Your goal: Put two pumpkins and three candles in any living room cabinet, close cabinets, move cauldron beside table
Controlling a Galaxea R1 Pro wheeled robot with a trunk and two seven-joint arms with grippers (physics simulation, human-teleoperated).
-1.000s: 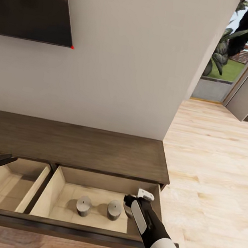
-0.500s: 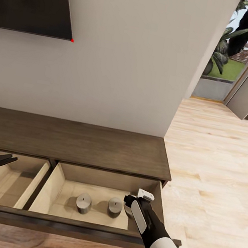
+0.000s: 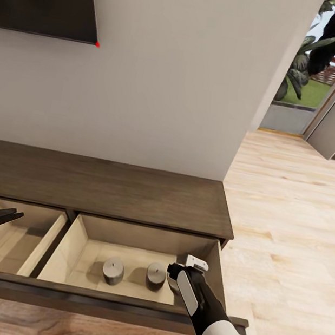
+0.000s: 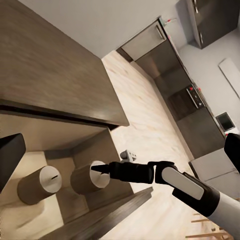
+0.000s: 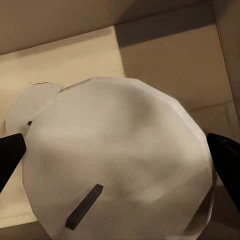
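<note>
progress: two candles [image 3: 113, 270] [image 3: 156, 274] stand in open cabinet [image 3: 98, 185] drawer | right end effector [image 3: 174, 276] lowers third candle [image 5: 117, 160] between its fingers, in drawer | left end effector [image 3: 8, 214] empty, wide open | left: pumpkins, closing, cauldron

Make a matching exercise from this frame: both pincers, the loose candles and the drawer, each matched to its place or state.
Column 1:
1. left pincer
2. right pincer
3. two free candles
4. drawer

Column 2:
A. pulled open, pale inside showing
B. upright on the floor of the right compartment, nothing touching them
C. open and empty, at the left compartment
D. in the right compartment, a finger on either side of a third candle

Pairs: 1-C, 2-D, 3-B, 4-A
</note>
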